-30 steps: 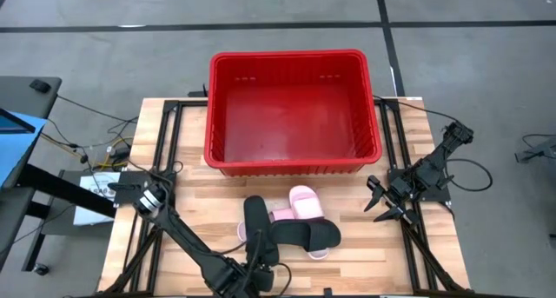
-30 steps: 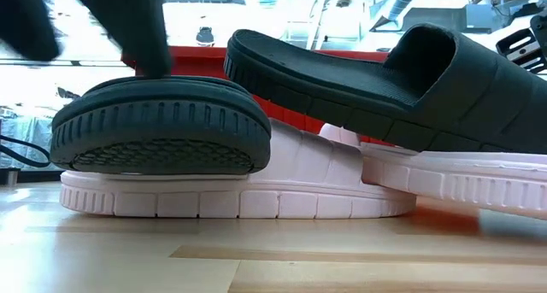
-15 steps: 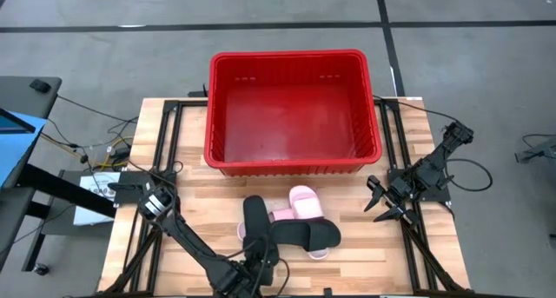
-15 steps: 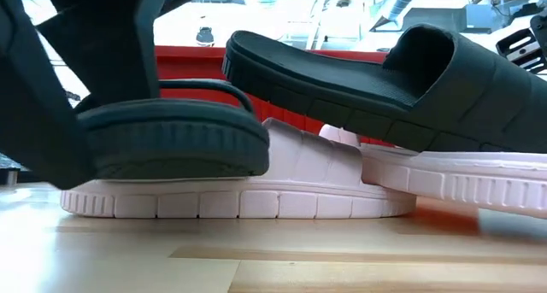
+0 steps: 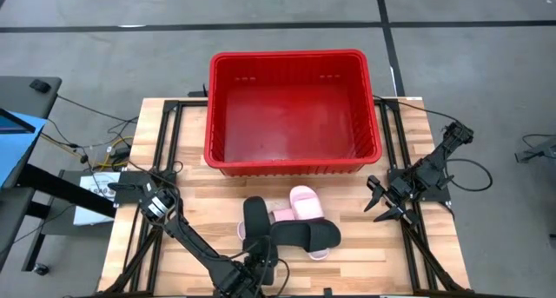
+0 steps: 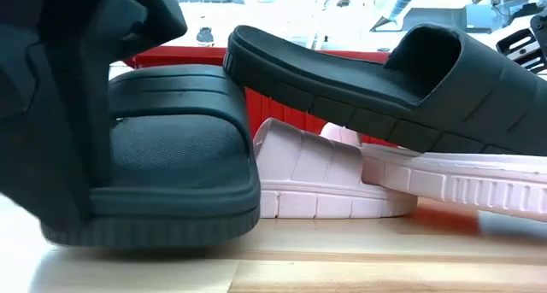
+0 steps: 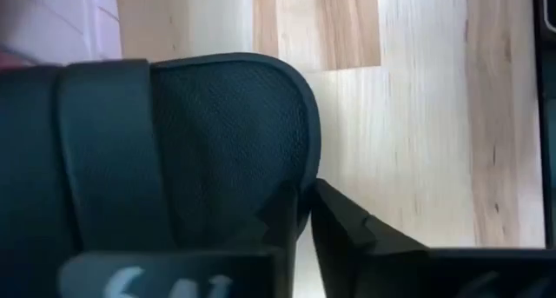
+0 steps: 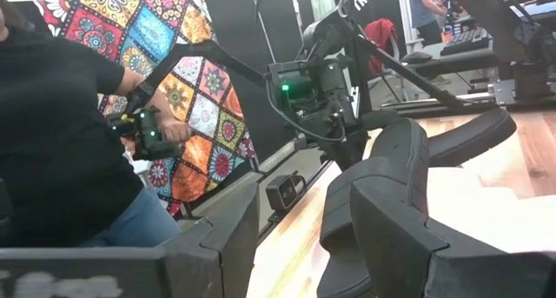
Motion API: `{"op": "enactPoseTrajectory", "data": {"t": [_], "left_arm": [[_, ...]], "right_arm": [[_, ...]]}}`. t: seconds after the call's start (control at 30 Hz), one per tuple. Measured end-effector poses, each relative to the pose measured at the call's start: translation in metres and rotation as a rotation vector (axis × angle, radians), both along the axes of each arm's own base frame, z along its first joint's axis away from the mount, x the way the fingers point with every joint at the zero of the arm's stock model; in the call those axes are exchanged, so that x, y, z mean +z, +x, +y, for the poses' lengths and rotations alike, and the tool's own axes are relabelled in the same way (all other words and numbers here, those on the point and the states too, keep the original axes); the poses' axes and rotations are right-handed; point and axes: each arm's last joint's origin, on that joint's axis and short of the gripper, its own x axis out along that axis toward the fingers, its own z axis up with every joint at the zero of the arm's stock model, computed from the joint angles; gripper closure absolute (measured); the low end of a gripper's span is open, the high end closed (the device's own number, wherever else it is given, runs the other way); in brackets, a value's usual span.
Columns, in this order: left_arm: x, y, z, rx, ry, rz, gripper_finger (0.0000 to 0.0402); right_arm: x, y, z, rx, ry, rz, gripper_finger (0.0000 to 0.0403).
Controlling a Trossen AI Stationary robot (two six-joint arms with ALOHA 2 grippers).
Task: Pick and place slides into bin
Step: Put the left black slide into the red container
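The left gripper (image 5: pixel 261 265), clamped on a black slide (image 6: pixel 162 156) at the table's (image 5: pixel 191 220) six o'clock edge, has lowered it toward the table since a second ago; earlier it lay flat on a pink slide (image 6: pixel 325 178). The second black slide (image 5: pixel 304 235) stays propped across the pink pair. The bin (image 5: pixel 291 163) stands at twelve o'clock. The right gripper (image 5: pixel 382 207) waits at three o'clock, fingers spread.

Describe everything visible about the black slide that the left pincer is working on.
The black slide is matte, rubbery-looking, with one wide strap, a textured footbed and a ribbed sole edge. It sits at the table's front, tilted with one end raised. The left pincer is clamped on its near end. It lies beside the other black slide and over a pink slide.
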Motion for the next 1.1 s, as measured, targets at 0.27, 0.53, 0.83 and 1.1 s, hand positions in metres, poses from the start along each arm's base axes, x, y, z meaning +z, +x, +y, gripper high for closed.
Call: {"op": "enactPoseTrajectory", "data": {"t": [0.27, 0.53, 0.83, 1.1], "left_arm": [[0.009, -0.003, -0.004, -0.011, 0.017, 0.010, 0.0399], [0.038, -0.010, -0.011, -0.032, 0.063, 0.035, 0.0401], [0.073, -0.027, -0.017, -0.026, 0.113, 0.090, 0.0401], [0.112, -0.043, -0.022, 0.019, 0.130, 0.067, 0.0401]], "right_arm": [[0.000, 0.000, 0.000, 0.000, 0.000, 0.000, 0.0231], [0.000, 0.000, 0.000, 0.000, 0.000, 0.000, 0.0231], [0.000, 0.000, 0.000, 0.000, 0.000, 0.000, 0.0230], [0.000, 0.000, 0.000, 0.000, 0.000, 0.000, 0.0231]]}}
